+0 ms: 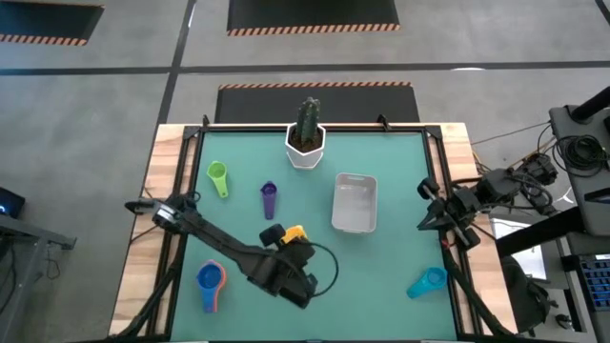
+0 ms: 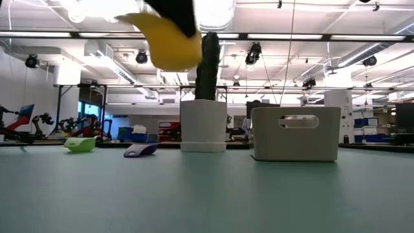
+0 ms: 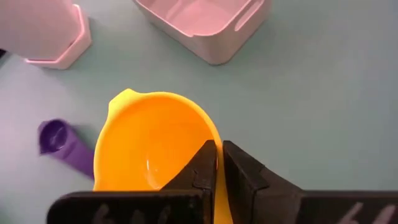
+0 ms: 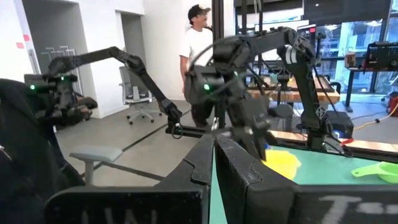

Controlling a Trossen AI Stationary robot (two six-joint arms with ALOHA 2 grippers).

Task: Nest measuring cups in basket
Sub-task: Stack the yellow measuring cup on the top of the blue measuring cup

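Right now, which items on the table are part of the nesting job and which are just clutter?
Job items:
- yellow measuring cup, gripped by the left hand, lifted off the table
- green cup
- purple cup
- blue cup sitting in an orange cup
- teal cup
- basket, nothing in it yet

Clutter:
- cactus in white pot

Non-task items: white hexagonal pot (image 1: 305, 148) with a dark green cactus (image 1: 308, 119) is seen upright at the middle of the teal mat's (image 1: 381, 276) far edge. A person (image 4: 198, 43) in a white shirt and cap is seen standing in the room beyond the table.
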